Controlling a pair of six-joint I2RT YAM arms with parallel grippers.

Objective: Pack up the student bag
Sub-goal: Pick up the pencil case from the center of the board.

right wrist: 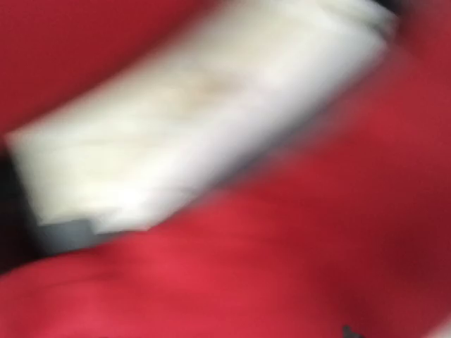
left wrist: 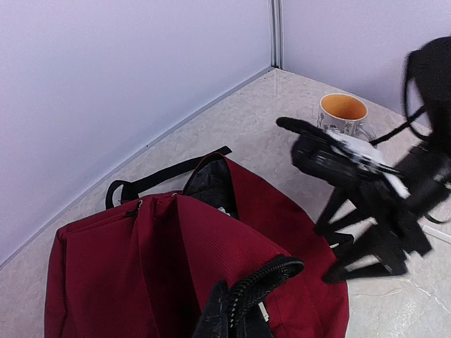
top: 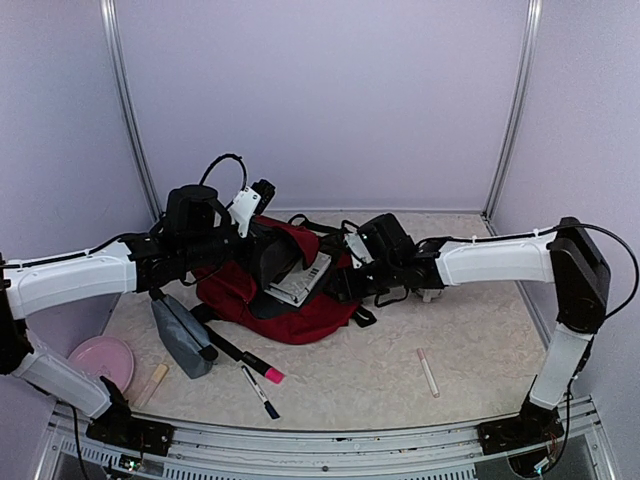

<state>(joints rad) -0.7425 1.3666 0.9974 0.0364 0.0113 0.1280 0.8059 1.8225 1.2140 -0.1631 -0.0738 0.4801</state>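
The student bag [top: 300,318] is dark red and lies in the middle of the table with its mouth open. In the left wrist view [left wrist: 141,267] its black zipper rim [left wrist: 271,282] is lifted. My left gripper [top: 266,258] is shut on that rim and holds the mouth open; in its own view the gripper [left wrist: 239,313] is seen at the bottom edge. A white notebook [top: 302,280] stands tilted, partly inside the mouth. My right gripper [top: 350,268] is at the notebook's right end. Its wrist view is blurred, showing only the notebook [right wrist: 190,120] and red fabric; the fingers are hidden.
A grey pencil pouch [top: 183,335], a pink plate [top: 102,360] and a beige stick [top: 152,383] lie at the front left. A pink-tipped marker [top: 262,367] and a dark-capped pen [top: 260,392] lie before the bag. A pink stick [top: 428,372] lies right. A mug [left wrist: 343,113] stands behind the right arm.
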